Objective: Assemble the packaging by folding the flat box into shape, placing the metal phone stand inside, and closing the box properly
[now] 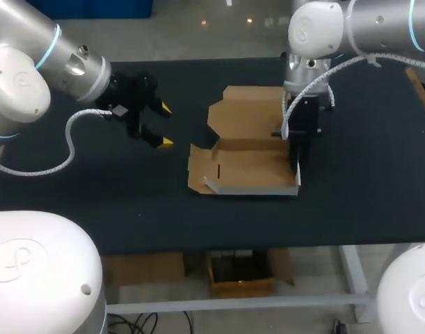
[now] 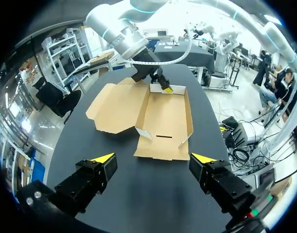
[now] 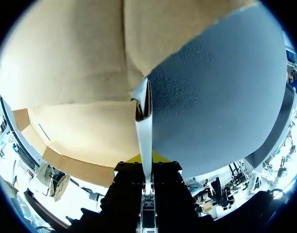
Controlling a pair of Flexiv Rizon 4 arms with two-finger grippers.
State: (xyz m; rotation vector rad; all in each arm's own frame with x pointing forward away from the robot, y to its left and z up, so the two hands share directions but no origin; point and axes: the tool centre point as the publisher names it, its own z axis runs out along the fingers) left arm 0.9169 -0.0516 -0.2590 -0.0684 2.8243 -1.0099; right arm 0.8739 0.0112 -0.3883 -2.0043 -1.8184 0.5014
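Brown cardboard box [image 1: 248, 165] lay part-folded on the black table [image 1: 372, 202]. Base tray open upward, big lid flap [image 1: 245, 113] spread flat behind it on the far side from the robot. Long axis of the tray ran side to side across the table.

Right gripper [image 1: 295, 161] came down at a tilt on the tray's right end. In the right wrist view its fingers [image 3: 138, 158] were narrow, pinched on the thin side wall [image 3: 144, 124], which stood on edge and ran straight into the gap between them. Left wrist view showed the same right gripper [image 2: 165, 89] at the far end of the box [image 2: 163, 121].

Left gripper [image 1: 163, 125] hung above the table to the left of the box, well apart from it, fingers spread wide and holding nothing. From the left wrist view, the box sat dead ahead of the left gripper [image 2: 154, 158], with its long axis in line with the fingers' reach. The left end flap [image 1: 198, 168], still splayed outward, was the nearest part.

Key relation, as I judged it: the left end was the free one and the left arm the nearer, so folding that end up likely fell to it while the right held the opposite wall.

Metal phone stand not seen in any view; location unknown.
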